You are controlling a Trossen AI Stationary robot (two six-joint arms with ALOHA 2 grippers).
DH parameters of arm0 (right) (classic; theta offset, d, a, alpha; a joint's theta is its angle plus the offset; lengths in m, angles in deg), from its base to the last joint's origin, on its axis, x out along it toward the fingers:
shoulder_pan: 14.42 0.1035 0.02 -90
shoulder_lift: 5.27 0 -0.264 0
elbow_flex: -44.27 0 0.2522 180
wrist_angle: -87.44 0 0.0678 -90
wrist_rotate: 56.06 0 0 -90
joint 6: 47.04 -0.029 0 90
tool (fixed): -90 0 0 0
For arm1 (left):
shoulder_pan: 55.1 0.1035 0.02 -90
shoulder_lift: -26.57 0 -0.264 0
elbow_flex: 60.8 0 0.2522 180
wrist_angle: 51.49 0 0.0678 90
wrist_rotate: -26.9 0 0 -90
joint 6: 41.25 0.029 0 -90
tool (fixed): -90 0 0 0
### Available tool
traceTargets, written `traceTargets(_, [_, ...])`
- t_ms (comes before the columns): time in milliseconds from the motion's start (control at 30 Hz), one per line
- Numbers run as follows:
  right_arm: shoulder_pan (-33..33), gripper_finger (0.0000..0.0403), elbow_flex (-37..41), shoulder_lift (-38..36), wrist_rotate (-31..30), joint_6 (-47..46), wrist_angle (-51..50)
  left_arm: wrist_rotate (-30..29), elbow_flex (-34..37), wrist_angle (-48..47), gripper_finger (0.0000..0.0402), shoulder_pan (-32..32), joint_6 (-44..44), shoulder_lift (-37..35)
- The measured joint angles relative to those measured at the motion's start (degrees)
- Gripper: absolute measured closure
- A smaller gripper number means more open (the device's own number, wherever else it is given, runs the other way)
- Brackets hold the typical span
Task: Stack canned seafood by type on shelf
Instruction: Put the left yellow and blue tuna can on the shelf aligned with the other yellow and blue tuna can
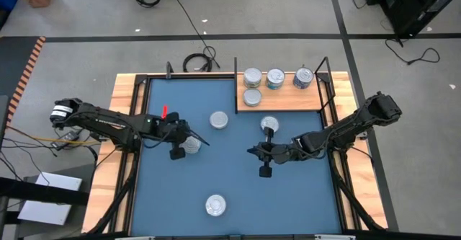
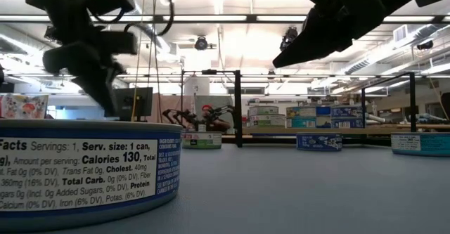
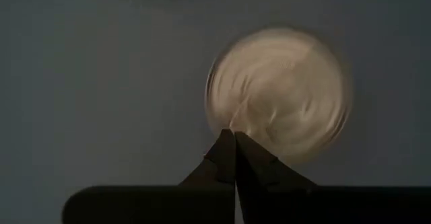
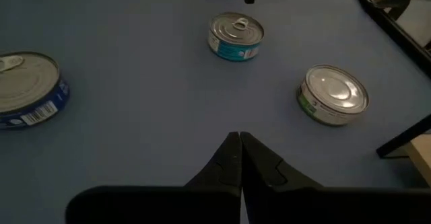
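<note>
Several tins (image 1: 275, 78) stand on the wooden shelf (image 1: 288, 103) at the blue mat's far right. Other tins rest flat on the mat (image 1: 173, 197): one (image 1: 219, 120) near the shelf's corner, one (image 1: 269, 125) just in front of the shelf, one (image 1: 215, 205) near the front edge. My left gripper (image 3: 234, 135) is shut and points steeply down over a further tin (image 3: 283, 93), which lies on the mat left of centre (image 1: 192, 145). My right gripper (image 4: 240, 138) is shut and hangs above the mat's middle (image 1: 250, 151), slanting toward the left with nothing in it.
A black frame (image 1: 236, 81) with upright posts borders the shelf and the mat. In the low view the front tin (image 2: 84, 171) fills the near left. Bare mat lies between the two grippers and along the near right.
</note>
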Motion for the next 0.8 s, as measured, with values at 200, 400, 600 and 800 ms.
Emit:
traceTargets(200, [-0.1, 0.0400, 0.0, 0.0, 0.0, -0.3, 0.1, -1.2, 0.0, -5.6, 0.0400, 0.0, -3.9, 0.0])
traceTargets(400, [-0.2, 0.0401, 0.0, 0.1, 0.0, -0.6, 1.4, -0.8, 4.1, 2.6, 0.0400, 1.1, -5.7, -0.1])
traceTargets(600, [-0.4, 0.0402, 0.0, 1.7, 0.8, -0.4, 5.1, -0.8, 7.5, 6.6, 0.0400, 1.9, -6.9, -0.3])
traceTargets(800, [-1.2, 0.0401, 0.0, 9.1, 0.9, 2.1, 13.0, 1.1, 10.6, 15.4, 0.0400, 1.9, -6.8, -0.6])
